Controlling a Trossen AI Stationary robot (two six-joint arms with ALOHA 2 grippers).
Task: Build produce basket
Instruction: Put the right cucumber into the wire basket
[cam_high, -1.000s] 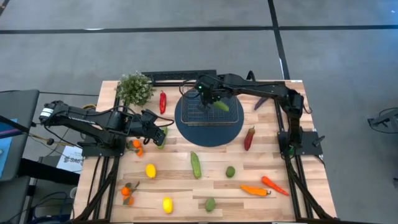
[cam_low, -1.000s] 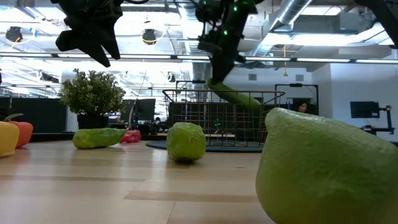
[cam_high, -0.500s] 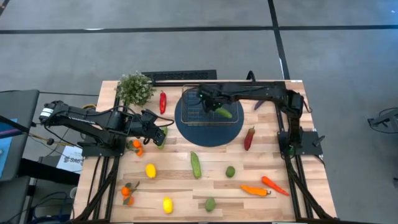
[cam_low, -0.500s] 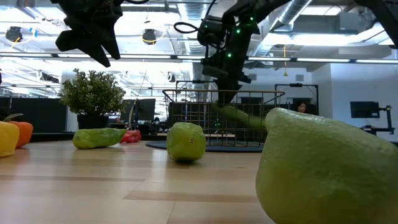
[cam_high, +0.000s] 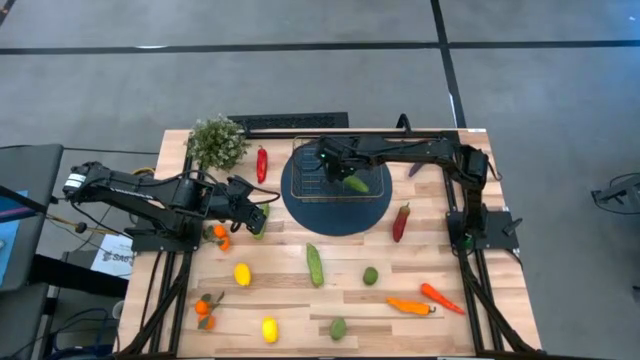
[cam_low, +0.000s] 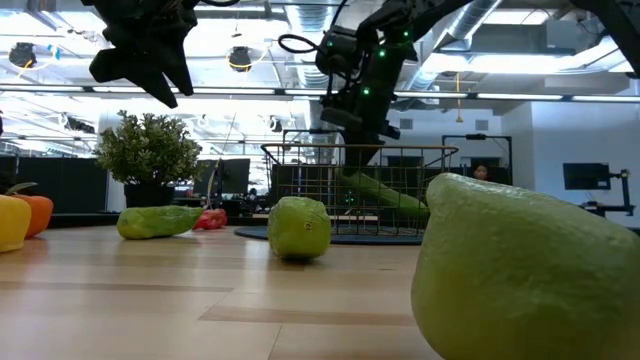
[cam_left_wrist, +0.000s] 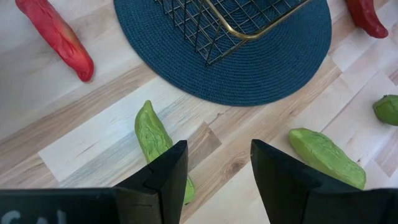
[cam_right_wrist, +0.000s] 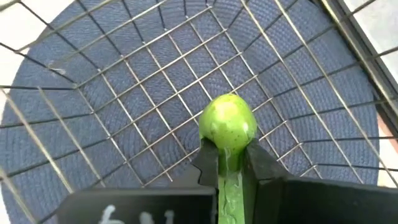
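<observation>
The wire basket (cam_high: 325, 170) stands on a round dark blue mat (cam_high: 336, 205) at the table's far middle. My right gripper (cam_high: 338, 168) reaches down into the basket, shut on a green cucumber (cam_high: 356, 183). In the low view the cucumber (cam_low: 385, 195) slants down inside the basket walls. Whether its low end touches the grid, I cannot tell. My left gripper (cam_left_wrist: 217, 149) hangs open above the table left of the mat, over another green cucumber (cam_left_wrist: 155, 137) that lies flat on the wood. My right gripper pinches the cucumber between its two fingers (cam_right_wrist: 205, 165) near its upper end. The fingers slant down from the table's right side and lie across the cucumber. Its free rounded end (cam_right_wrist: 227, 127) points down at the basket's grid bottom.
Loose produce lies across the near half: a cucumber (cam_high: 315, 265), limes (cam_high: 370, 276), lemons (cam_high: 242, 274), oranges (cam_high: 205, 308), carrots (cam_high: 410, 305) and red peppers (cam_high: 401, 222). A leafy plant (cam_high: 216, 142) stands at the far left. A lime (cam_low: 530, 270) fills the low view's right.
My right gripper has sunk into the basket with the cucumber, still shut on it, then kept still. The cucumber now slants lower, inside the basket walls.
</observation>
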